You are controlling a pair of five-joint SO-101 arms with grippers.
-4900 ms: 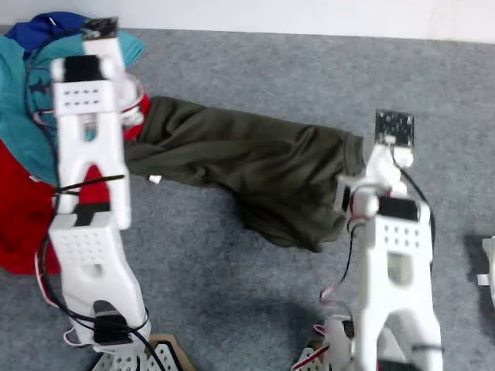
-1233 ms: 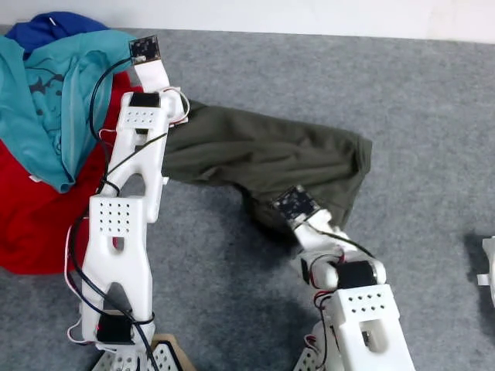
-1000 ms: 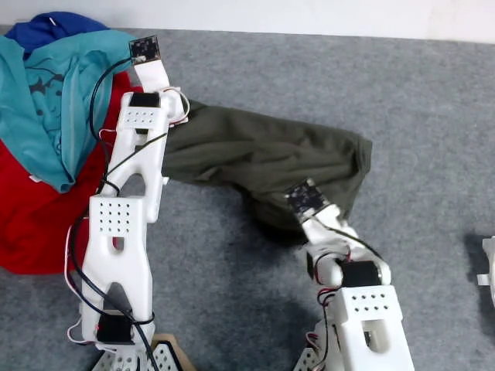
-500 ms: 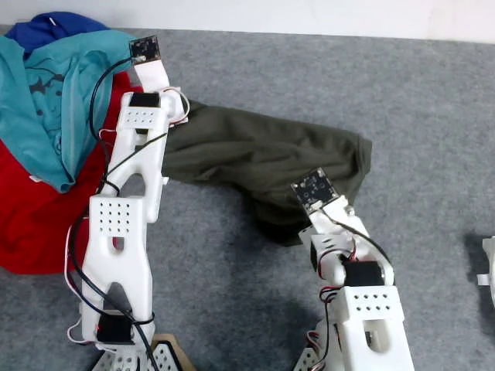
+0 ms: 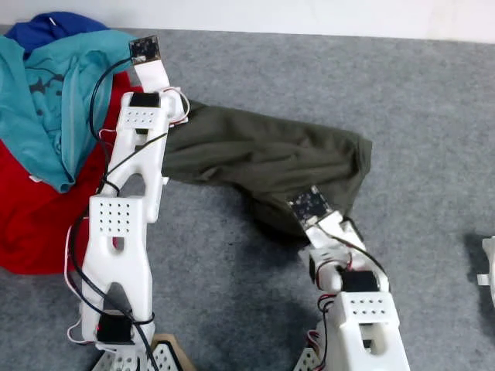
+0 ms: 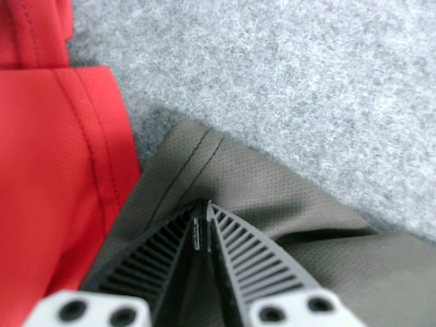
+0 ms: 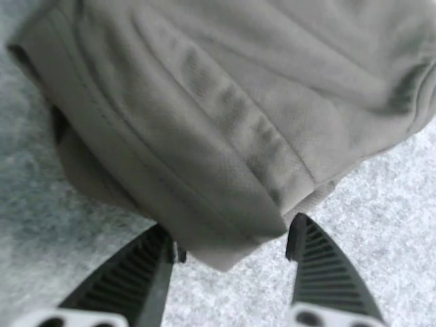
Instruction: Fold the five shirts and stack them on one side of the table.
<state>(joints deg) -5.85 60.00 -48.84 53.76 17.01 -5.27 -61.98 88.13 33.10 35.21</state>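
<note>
backing off a touch, the right gripper (image 7: 231,231) now sits nearer the olive shirt's (image 5: 263,154) near edge than half a second ago, after creeping up over the cloth in the second before. its claw is spread wide, one finger on each side of the folded near hem, pinching nothing. the left gripper (image 6: 201,208) has not shifted over the last second. its fingers are pressed together on the shirt's far-left edge, just beside the red shirt (image 6: 54,157). some five seconds ago both arms stood raised above the cloth, and now both are down on it.

the olive shirt lies rumpled across the middle of the grey table (image 5: 433,116), its outline much as it was a second ago. one end touches the heap of red, teal shirt (image 5: 46,100) and blue shirt (image 5: 54,25) at the far left.

so one corner looks secured and the second grasp is being lined up. no fold seems begun, and the right claw probably has to close on that hem before the cloth can be stretched flat
</note>
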